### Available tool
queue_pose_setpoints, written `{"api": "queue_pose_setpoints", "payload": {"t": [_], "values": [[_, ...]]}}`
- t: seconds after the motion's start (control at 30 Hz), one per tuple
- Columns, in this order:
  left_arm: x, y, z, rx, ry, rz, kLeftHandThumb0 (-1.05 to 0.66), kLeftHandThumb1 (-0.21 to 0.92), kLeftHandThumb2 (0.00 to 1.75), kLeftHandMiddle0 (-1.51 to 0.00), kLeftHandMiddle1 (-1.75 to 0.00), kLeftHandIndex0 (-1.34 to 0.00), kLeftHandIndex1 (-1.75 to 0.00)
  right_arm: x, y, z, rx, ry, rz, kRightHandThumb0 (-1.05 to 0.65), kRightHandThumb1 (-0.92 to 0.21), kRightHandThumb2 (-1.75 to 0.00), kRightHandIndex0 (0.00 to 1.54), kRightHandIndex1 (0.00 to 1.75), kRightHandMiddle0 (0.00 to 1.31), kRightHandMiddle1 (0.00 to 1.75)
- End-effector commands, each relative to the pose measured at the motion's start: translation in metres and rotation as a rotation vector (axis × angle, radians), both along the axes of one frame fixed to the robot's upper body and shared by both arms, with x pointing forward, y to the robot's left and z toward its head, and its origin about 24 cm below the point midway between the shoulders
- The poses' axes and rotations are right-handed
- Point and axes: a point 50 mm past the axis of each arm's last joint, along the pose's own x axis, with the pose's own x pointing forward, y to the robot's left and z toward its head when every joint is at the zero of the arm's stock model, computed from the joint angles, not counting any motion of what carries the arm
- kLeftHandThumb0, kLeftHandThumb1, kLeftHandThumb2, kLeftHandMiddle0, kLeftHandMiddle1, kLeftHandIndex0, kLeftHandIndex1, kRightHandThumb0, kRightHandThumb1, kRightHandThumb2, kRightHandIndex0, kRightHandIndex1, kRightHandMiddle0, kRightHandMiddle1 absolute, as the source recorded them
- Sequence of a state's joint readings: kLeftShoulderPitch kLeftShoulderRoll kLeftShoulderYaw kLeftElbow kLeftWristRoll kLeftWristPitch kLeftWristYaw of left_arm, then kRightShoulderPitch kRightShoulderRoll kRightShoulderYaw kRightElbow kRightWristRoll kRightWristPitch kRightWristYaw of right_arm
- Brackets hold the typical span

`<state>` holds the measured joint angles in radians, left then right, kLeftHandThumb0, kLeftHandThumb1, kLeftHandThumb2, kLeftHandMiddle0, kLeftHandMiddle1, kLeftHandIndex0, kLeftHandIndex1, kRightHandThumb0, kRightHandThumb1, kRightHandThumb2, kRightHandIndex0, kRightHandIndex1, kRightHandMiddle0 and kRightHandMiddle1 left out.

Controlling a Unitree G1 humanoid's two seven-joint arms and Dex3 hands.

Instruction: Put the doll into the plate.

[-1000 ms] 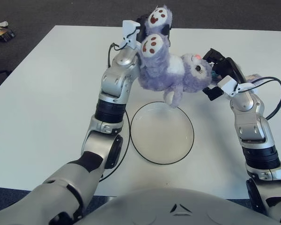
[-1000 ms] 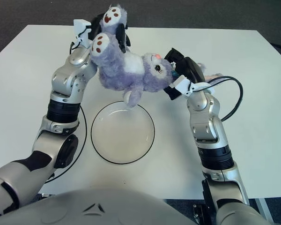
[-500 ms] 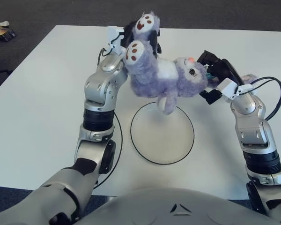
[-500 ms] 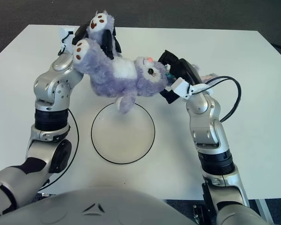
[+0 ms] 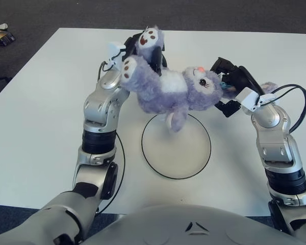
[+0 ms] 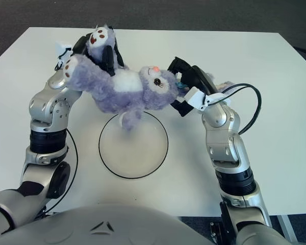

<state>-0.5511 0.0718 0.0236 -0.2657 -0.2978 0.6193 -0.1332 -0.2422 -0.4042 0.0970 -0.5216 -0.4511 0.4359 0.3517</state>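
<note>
A purple plush doll (image 5: 166, 92) with white belly and brown-padded feet hangs in the air above the far rim of the plate (image 5: 176, 144), a clear round dish with a dark rim on the white table. My left hand (image 5: 145, 51) is shut on one of the doll's legs at the upper left. My right hand (image 5: 229, 84) grips the doll's head end from the right. One plush arm dangles down toward the plate. In the right eye view the doll (image 6: 125, 92) shows over the plate (image 6: 133, 145) the same way.
The white table (image 5: 35, 112) extends widely on both sides. A black cable loop (image 5: 120, 153) lies beside my left forearm, and another cable (image 5: 298, 102) curls off my right wrist. Dark floor lies beyond the table's far edge.
Both hands have carried the doll leftward and a little lower; it now lies flatter, and its dangling arm hangs closer to the plate's far rim.
</note>
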Motion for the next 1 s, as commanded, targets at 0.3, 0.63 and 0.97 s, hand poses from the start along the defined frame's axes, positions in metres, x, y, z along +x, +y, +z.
{"api": "queue_pose_setpoints", "payload": {"t": [0.3, 0.63, 0.97], "values": [[-0.015, 0.013, -0.007, -0.019, -0.04, -0.03, 0.52, 0.19, 1.47, -0.71, -1.75, -0.9, -1.75, -0.011, 0.004, 0.001, 0.04, 0.018, 0.053, 0.0, -0.04, -1.63, 0.83, 1.71, 0.59, 1.75], [-0.025, 0.019, -0.014, -0.025, -0.039, -0.051, 0.51, 0.2, 1.46, -0.7, -1.75, -0.87, -1.75, -0.023, 0.007, -0.006, 0.066, 0.028, 0.097, 0.0, -0.02, -1.66, 0.85, 1.71, 0.6, 1.75], [-0.033, 0.022, -0.018, 0.011, -0.058, -0.046, 0.52, 0.18, 1.48, -0.72, -1.75, -0.9, -1.75, -0.03, 0.008, -0.016, 0.071, 0.05, 0.128, 0.0, 0.0, -1.66, 0.87, 1.68, 0.61, 1.75]]}}
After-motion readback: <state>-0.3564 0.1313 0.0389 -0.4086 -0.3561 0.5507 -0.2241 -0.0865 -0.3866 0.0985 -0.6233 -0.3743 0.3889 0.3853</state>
